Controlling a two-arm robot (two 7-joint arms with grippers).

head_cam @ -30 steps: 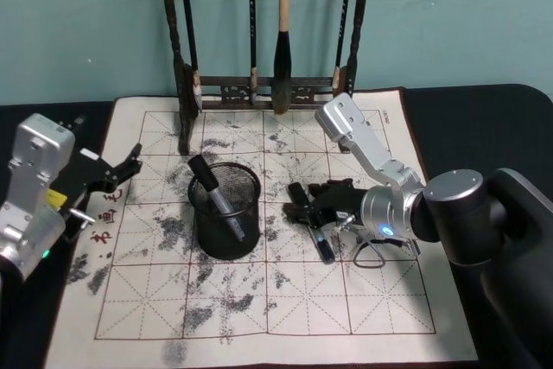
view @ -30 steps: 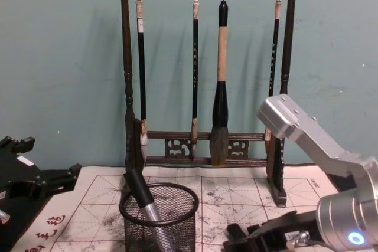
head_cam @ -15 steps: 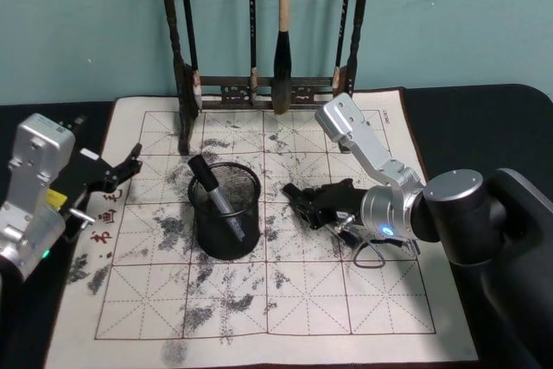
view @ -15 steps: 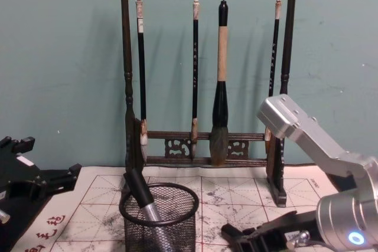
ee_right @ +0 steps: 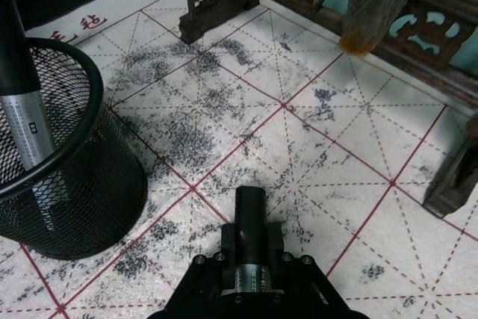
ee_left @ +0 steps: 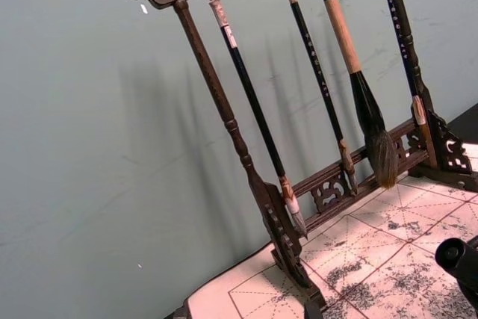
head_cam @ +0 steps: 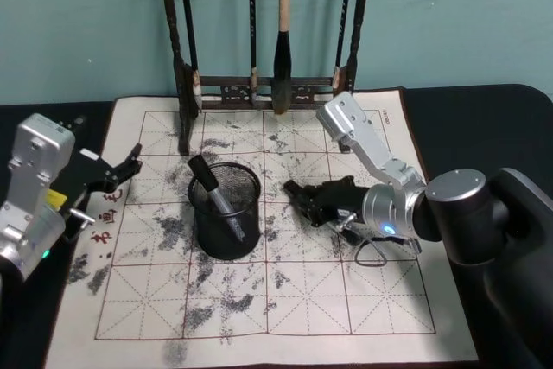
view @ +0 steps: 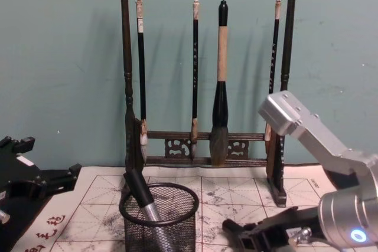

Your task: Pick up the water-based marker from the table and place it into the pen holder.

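Observation:
The water-based marker (ee_right: 250,211), black-capped with a silver body, is clamped in my right gripper (ee_right: 250,248) and points forward just above the mat. In the head view my right gripper (head_cam: 313,200) is shut on the marker (head_cam: 294,187) just right of the pen holder (head_cam: 225,231), a black wire-mesh cup. The pen holder (ee_right: 75,184) has another silver and black marker (ee_right: 26,121) leaning inside it. In the chest view the holder (view: 159,231) stands left of the right gripper (view: 248,234). My left gripper (head_cam: 121,170) rests open at the mat's left edge.
A tall dark wooden brush rack (head_cam: 259,84) with several hanging brushes stands at the back of the ink-stained grid mat (head_cam: 259,300). In the chest view the rack (view: 204,146) rises behind the holder. A black table surrounds the mat.
My right gripper has lifted the marker off the mat and turned it from lying toward me to pointing forward, moving slightly away from the holder. The left arm has stayed still.

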